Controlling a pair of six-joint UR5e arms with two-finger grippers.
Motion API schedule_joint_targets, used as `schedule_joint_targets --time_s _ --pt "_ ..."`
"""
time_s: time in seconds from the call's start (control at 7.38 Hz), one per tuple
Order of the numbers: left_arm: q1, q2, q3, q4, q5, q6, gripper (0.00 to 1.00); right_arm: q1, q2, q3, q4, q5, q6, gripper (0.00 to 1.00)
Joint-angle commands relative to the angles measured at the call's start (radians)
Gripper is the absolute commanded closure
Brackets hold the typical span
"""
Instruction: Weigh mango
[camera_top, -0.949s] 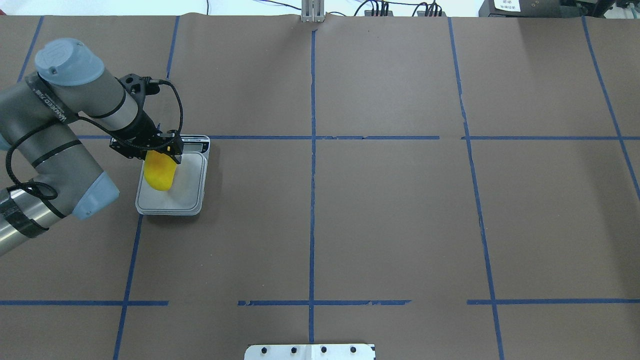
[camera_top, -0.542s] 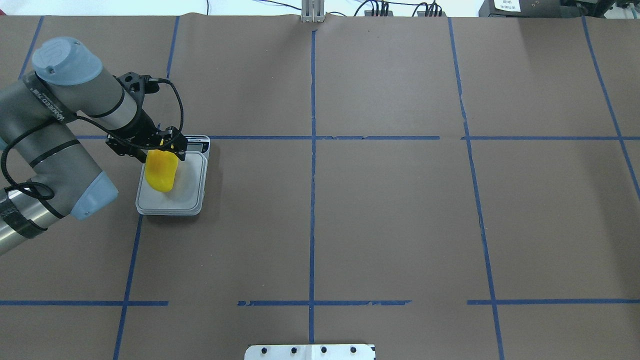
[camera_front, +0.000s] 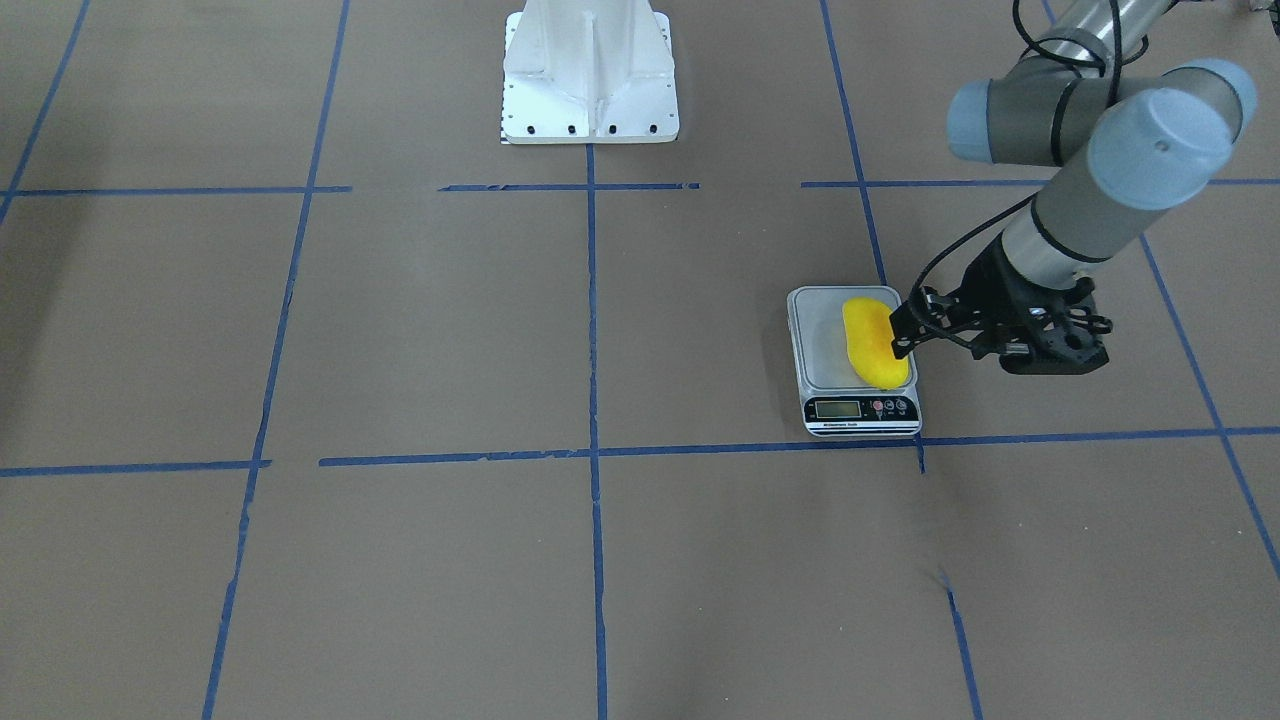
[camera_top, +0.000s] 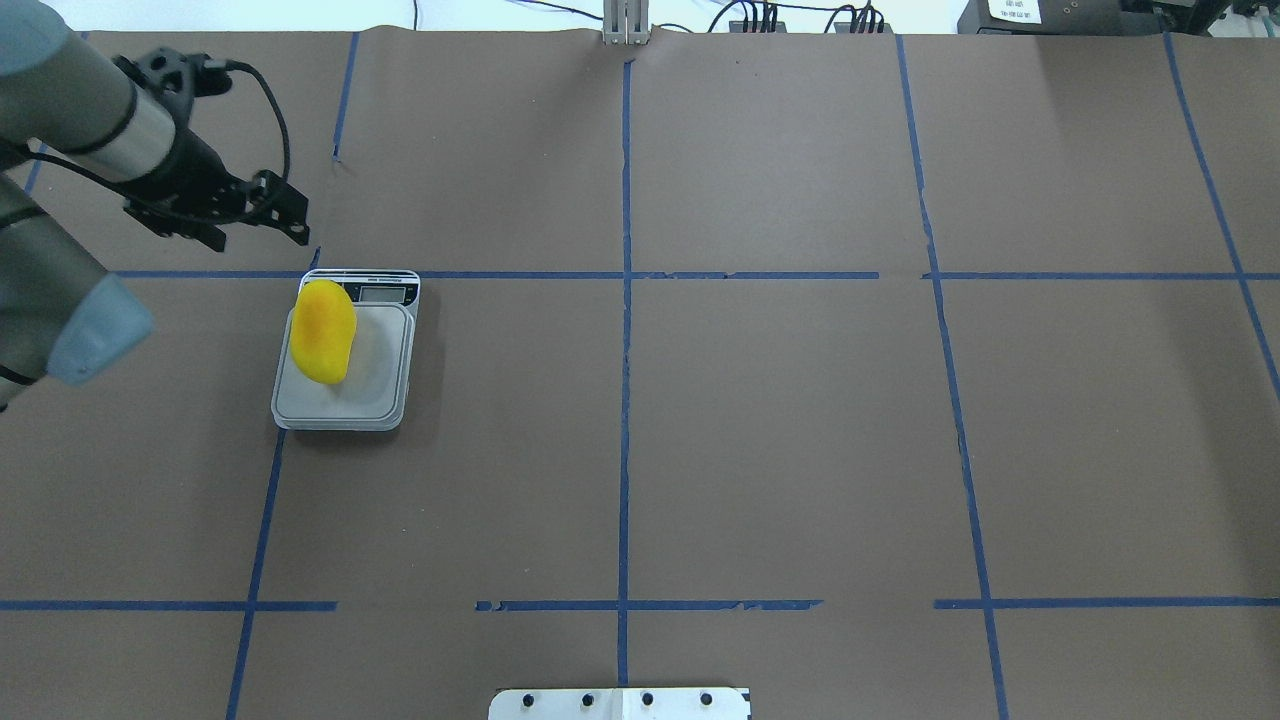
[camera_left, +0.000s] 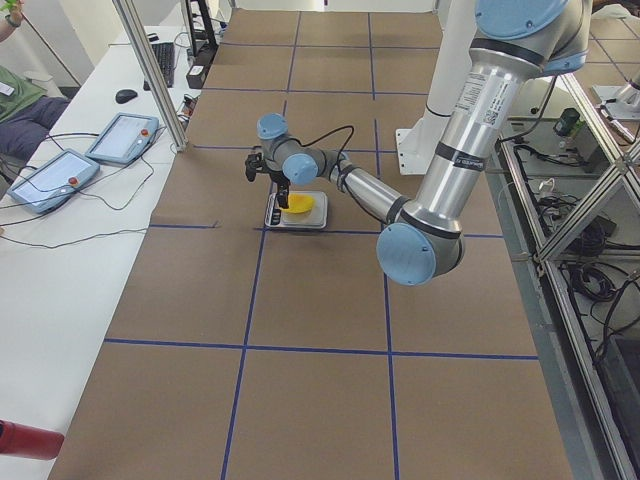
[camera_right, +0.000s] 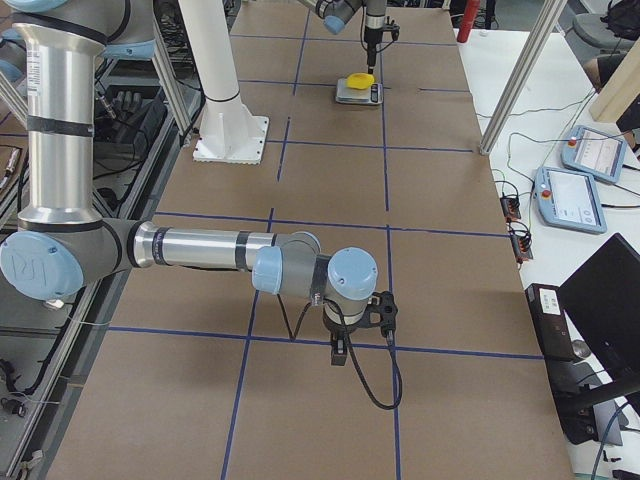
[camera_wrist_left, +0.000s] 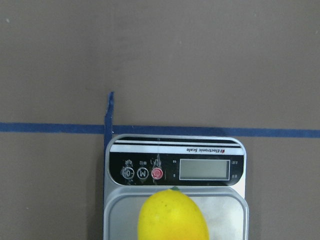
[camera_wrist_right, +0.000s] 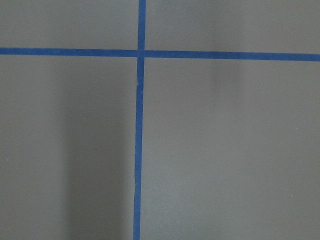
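1. Since the left gripper (camera_top: 256, 225) hangs raised with its fingers spread and nothing between them, the mango (camera_top: 322, 345) is carried by the scale alone. It lies below the gripper and a little to its right, apart from both fingers.
2. The mango looks smooth and rounded, so I judge it likely to slip or roll under a careless pinch. It is probably light for this arm and fairly firm, though hard squeezing could bruise the flesh. The best hold, in my view, is across its narrow width near the middle, where the two sides run closest to parallel.
3. Its long axis runs lengthways along the scale. One end points toward the display strip (camera_wrist_left: 204, 169), which is the end closest to the gripper, and the other points away from the gripper, toward the robot's base. The end with the orange blush lies nearest the display, and the body curves slightly.
4. Under the fruit, the scale (camera_top: 378, 372) stands flat on the table (camera_top: 800, 450). The mango sits on the half nearer the gripper, leaving the farther half bare. The reading on the display cannot be made out.
5. Farthest off, the right gripper (camera_right: 340, 352) points down at the table, well apart from the scale. It shows only in one side view, so I cannot tell whether it is spread or pressed together.
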Motion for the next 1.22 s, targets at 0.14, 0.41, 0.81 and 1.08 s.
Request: schedule_joint_targets --time_s 0.14,0.41,0.81,1.08 --pt "-0.268 0.049 -0.007 0.204 0.001 0.523 0.0 0.0 0.0 0.0 0.0 0.0 0.0 0.0" --pt "-0.457 0.135 0.142 0.193 -0.014 0.859 0.0 0.0 0.0 0.0 0.0 0.0 0.0 0.0" --pt "-0.511 0.216 0.217 0.191 -0.06 0.96 0.0 0.0 0.0 0.0 0.001 0.0 0.0 0.0" --pt "-0.511 0.233 0.249 0.179 -0.063 0.96 0.0 0.0 0.0 0.0 0.001 0.0 0.0 0.0"
